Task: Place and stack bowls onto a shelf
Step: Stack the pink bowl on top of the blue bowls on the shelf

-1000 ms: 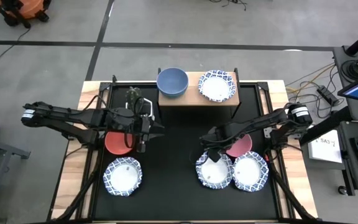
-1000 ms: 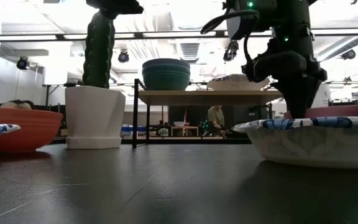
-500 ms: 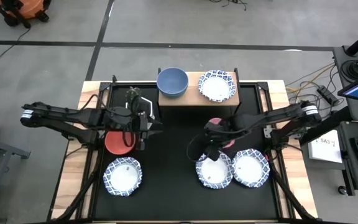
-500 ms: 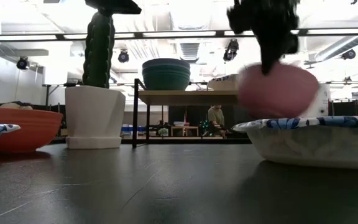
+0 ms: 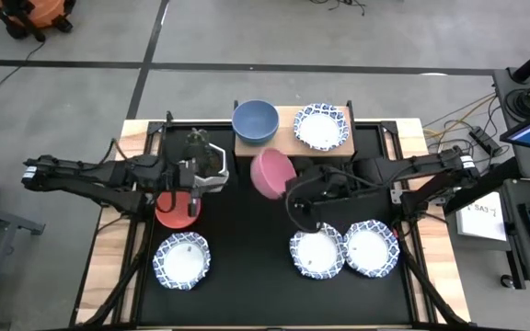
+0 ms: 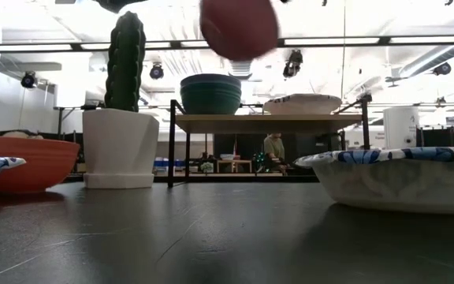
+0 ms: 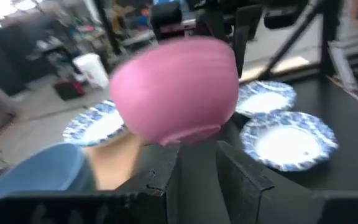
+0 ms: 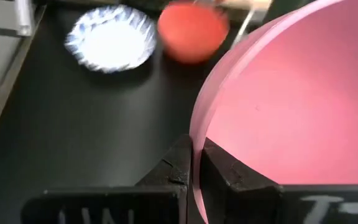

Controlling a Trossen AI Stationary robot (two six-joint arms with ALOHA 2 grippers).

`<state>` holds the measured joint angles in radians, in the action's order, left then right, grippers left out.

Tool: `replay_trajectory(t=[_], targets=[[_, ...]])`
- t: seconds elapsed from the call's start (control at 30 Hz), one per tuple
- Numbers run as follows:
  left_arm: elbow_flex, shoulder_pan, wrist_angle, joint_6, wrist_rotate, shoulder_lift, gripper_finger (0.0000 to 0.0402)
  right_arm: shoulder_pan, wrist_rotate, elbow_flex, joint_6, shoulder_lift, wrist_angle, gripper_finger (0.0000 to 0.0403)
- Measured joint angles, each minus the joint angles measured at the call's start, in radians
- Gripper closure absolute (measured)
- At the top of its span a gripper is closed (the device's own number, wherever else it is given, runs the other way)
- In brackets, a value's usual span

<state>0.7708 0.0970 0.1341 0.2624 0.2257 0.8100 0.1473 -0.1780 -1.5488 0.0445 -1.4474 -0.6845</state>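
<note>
Right end effector, clamped on the pink bowl rim, should level it over the blue bowl on the shelf before releasing; left end effector is open and empty.

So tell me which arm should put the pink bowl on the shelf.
Right. Its hand is already shut on the pink bowl, lifted just in front of the shelf. The left hand holds nothing, beside the red bowl.

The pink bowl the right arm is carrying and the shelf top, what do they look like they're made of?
Pink bowl: likely plastic; thin rim, smooth even colour, soft sheen inside. Shelf: light wood by its pale tan top, on thin dark legs, probably metal.
</note>
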Motion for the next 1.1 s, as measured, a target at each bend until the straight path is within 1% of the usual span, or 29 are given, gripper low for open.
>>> replay_trajectory(t=[0.1,0.17,0.33,0.4,0.47,0.53,0.63,0.77,1.1], targets=[[-0.04,0.0,-0.051,0.016,0.058,-0.05,0.0323,-0.043,-0.095,-0.013,0.152,0.0,0.092,0.0391],[-0.053,-0.001,-0.064,0.027,0.086,-0.078,0.0323,-0.089,-0.139,-0.015,0.239,0.0,0.15,0.0391],[-0.066,-0.001,-0.073,0.039,0.106,-0.129,0.0323,-0.232,-0.137,-0.008,0.342,-0.01,0.306,0.0391],[-0.069,-0.001,-0.069,0.039,0.106,-0.141,0.0323,-0.284,-0.11,-0.002,0.367,-0.02,0.333,0.039],[-0.073,0.0,-0.065,0.04,0.106,-0.151,0.0323,-0.327,-0.051,-0.002,0.372,-0.037,0.373,0.039],[-0.075,-0.001,-0.064,0.044,0.106,-0.157,0.0323,-0.366,0.007,-0.002,0.356,-0.055,0.377,0.039],[-0.074,-0.001,-0.049,0.044,0.106,-0.162,0.0323,-0.402,0.054,-0.002,0.326,-0.082,0.386,0.039],[-0.074,0.0,-0.05,0.048,0.106,-0.163,0.0323,-0.424,0.053,-0.002,0.31,-0.118,0.397,0.039],[-0.074,0.0,-0.052,0.054,0.106,-0.162,0.0323,-0.424,0.046,-0.002,0.334,-0.171,0.44,0.039]])
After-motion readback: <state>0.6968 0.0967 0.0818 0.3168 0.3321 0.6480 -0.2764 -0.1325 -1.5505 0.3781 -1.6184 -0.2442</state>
